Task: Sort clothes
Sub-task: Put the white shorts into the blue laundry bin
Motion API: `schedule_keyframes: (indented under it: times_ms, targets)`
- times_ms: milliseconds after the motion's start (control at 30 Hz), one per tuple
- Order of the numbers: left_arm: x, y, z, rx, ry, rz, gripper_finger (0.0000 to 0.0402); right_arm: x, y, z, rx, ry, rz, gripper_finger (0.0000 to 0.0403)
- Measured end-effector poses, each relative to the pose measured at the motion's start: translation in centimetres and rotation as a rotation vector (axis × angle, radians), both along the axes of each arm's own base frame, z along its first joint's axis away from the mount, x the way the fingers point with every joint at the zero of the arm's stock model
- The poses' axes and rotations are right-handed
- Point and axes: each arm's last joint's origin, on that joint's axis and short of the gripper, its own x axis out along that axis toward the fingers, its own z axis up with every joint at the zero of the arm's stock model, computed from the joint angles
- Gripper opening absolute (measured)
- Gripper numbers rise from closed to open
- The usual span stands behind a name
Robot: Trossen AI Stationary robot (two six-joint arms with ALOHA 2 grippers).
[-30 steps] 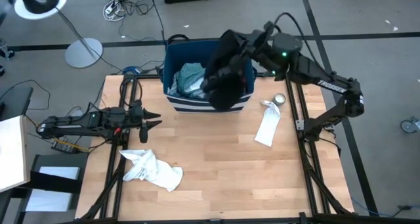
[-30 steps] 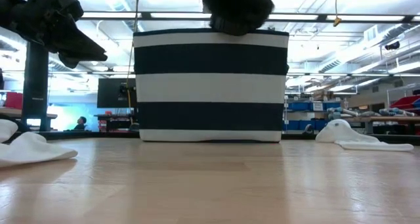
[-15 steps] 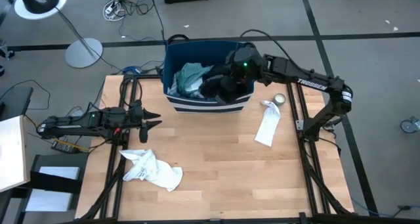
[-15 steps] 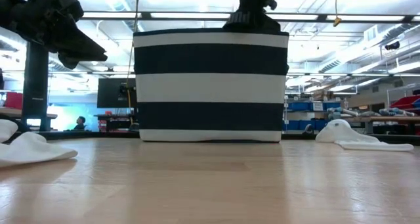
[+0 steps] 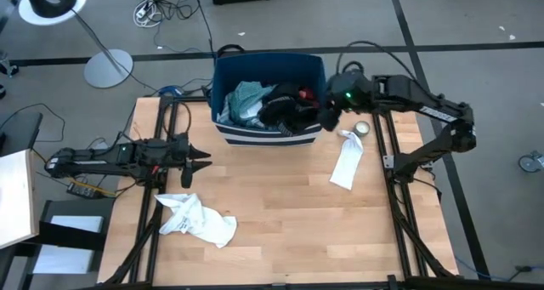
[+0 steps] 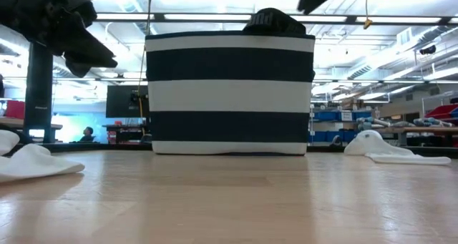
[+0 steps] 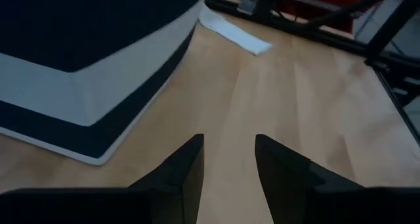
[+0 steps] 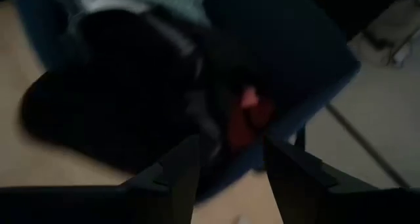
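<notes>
Lying on the table: two white garments.

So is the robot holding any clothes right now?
No. Both the right end effector and left end effector are open and empty; the black garment lies in the bin.

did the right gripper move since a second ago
Yes. The right gripper has left the black garment in the bin and pulled back past its right rim, toward the white garment.
</notes>
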Motion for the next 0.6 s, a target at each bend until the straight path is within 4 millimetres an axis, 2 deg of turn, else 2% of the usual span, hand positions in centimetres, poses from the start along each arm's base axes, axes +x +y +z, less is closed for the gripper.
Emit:
schedule_keyframes:
  times_ms: [133, 300, 467, 600]
  targets:
    - [1.0, 0.0, 0.4, -0.012, 0.058, -0.007, 0.0142, -1.7, 2.2, 0.2, 0.063, 0.012, 0.000, 0.0167]
    - [2.3, -0.2, 0.8, -0.069, 0.196, -0.036, 0.0142, -3.3, 5.1, 0.0, 0.057, 0.014, -0.015, 0.0167]
    - [2.9, -0.9, 1.2, -0.236, 0.412, 0.013, 0.0142, -4.5, 7.9, -2.0, 0.062, -0.006, -0.011, 0.0167]
    - [3.0, -2.2, 1.4, -0.379, 0.577, 0.052, 0.0142, -5.2, 9.9, -4.8, 0.069, -0.009, -0.035, 0.0167]
